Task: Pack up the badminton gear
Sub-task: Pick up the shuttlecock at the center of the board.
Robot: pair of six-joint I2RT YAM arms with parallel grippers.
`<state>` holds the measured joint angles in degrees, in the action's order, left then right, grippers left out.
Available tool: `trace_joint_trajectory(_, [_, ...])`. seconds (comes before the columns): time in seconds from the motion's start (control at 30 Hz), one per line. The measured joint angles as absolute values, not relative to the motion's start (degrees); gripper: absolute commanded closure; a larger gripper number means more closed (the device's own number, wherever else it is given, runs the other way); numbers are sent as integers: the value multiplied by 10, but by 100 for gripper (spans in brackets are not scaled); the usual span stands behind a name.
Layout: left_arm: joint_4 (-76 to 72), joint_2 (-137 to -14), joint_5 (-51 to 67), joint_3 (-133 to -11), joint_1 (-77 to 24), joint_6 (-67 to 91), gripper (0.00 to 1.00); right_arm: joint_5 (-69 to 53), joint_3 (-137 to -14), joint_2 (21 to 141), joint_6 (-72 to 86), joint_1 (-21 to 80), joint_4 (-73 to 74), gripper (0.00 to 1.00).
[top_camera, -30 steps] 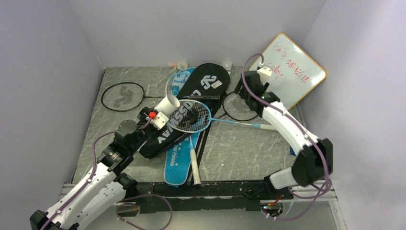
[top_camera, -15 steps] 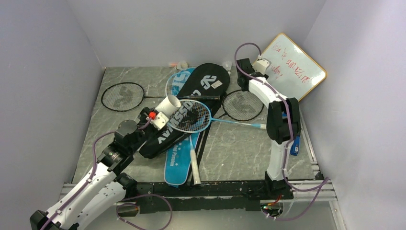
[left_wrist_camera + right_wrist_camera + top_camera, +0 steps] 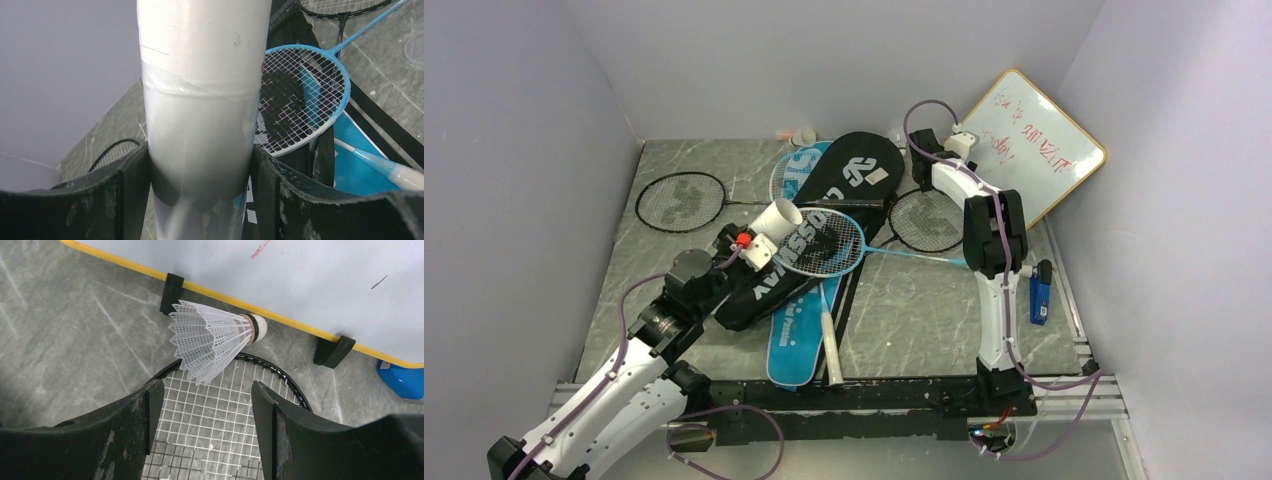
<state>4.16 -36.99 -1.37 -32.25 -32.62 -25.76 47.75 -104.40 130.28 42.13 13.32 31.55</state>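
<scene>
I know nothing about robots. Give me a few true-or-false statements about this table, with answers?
1. The left gripper clamps the long white tube. True.
2. The right gripper holds the small white shuttlecock. False: its jaws are open, and the shuttlecock lies loose beyond them.
3. The light-blue-framed racket's head lies on the black racket-shaped bag. True.
4. The orange-rimmed whiteboard lies flat. False: it stands on edge on black feet.

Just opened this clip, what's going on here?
The left gripper is shut on a white tube, held over the black bag and blue racket. The right gripper is open, poised near a shuttlecock lying at the rim of a black racket beside the whiteboard. Nothing looks packed yet.
</scene>
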Motion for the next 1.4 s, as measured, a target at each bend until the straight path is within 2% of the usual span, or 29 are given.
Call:
trace_joint_trajectory(0.2, [42, -369, -14, -322, -324, -258, 46, 491, -1049, 1317, 422, 123, 317, 39])
trace_joint_trajectory(0.27, [42, -369, -14, -322, -324, -258, 47, 495, -1051, 1320, 422, 119, 317, 51])
trace_joint_trajectory(0.47, [42, -370, -14, -322, -324, -258, 46, 499, -1050, 1321, 424, 114, 316, 99])
trace_joint_trajectory(0.8, [42, -370, -13, -322, -324, -258, 46, 484, -1005, 1242, 419, 114, 318, 100])
trace_joint_trajectory(0.93, [42, -370, -8, -322, -324, -258, 47, 415, -1001, 1181, 385, 114, 313, 100])
trace_joint_trajectory(1.07, [42, -370, 15, -322, -323, -258, 47, 246, -959, 1093, 338, 114, 273, 100])
trace_joint_trajectory(1.17, [41, -370, 39, -322, -323, -258, 47, 39, -900, 1010, 323, 115, 211, 100])
trace_joint_trajectory(1.4, [35, -366, 103, -322, -323, -261, 47, -299, -863, 918, 370, 123, 95, 100])
